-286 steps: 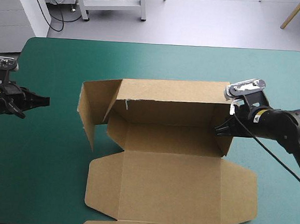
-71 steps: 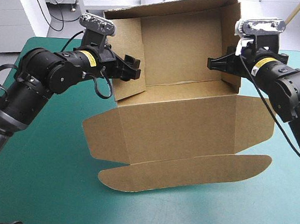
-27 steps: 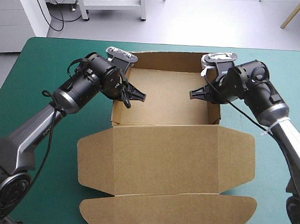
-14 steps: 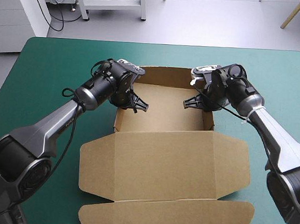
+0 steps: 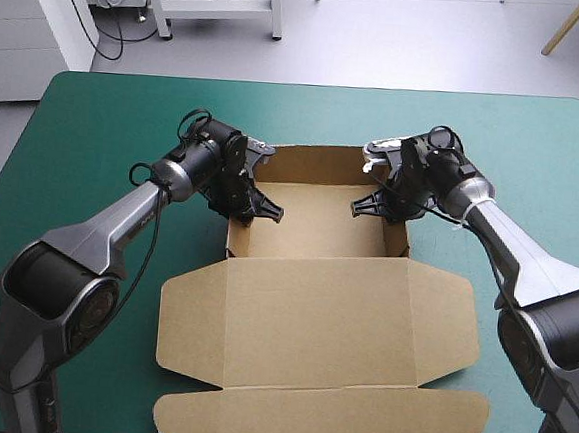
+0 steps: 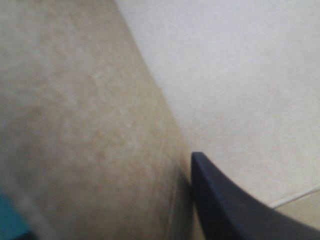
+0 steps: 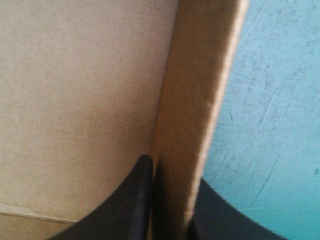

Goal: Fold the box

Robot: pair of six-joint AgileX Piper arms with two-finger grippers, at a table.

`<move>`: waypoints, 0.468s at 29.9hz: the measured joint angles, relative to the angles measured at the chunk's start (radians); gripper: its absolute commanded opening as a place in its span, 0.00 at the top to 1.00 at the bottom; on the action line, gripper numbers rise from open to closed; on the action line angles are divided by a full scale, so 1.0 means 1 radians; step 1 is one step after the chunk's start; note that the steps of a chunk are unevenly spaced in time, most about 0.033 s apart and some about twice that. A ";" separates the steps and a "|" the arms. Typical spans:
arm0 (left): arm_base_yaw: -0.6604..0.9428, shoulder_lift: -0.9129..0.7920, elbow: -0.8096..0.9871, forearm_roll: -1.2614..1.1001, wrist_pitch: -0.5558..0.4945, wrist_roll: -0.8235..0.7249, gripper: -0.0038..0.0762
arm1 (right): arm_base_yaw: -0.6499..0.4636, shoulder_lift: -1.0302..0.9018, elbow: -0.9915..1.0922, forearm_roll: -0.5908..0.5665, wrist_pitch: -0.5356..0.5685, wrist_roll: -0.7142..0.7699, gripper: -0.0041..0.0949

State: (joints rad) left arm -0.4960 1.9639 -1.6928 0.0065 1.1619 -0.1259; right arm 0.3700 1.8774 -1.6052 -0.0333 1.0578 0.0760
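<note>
Teal-green cover point(image 7: 270, 100); right wrist: box point(image 7: 200, 100) pinched

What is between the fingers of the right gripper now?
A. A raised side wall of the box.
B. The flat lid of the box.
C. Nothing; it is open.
A: the right wrist view shows a raised wall of the box between the fingers of the right gripper.

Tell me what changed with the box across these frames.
The left gripper came in from the left and clamped the left wall of the box. Both grippers lifted the box, then set it down as an open tray, lid flat. The right gripper stayed at the right wall.
</note>
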 measured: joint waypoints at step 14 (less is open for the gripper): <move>-0.012 -0.005 0.000 0.006 -0.023 0.037 0.04 | -0.006 0.002 0.000 0.046 -0.007 -0.044 0.13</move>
State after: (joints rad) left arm -0.5079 1.9589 -1.6928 0.0124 1.1387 -0.0887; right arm 0.3644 1.8795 -1.6052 0.0125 1.0511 0.0318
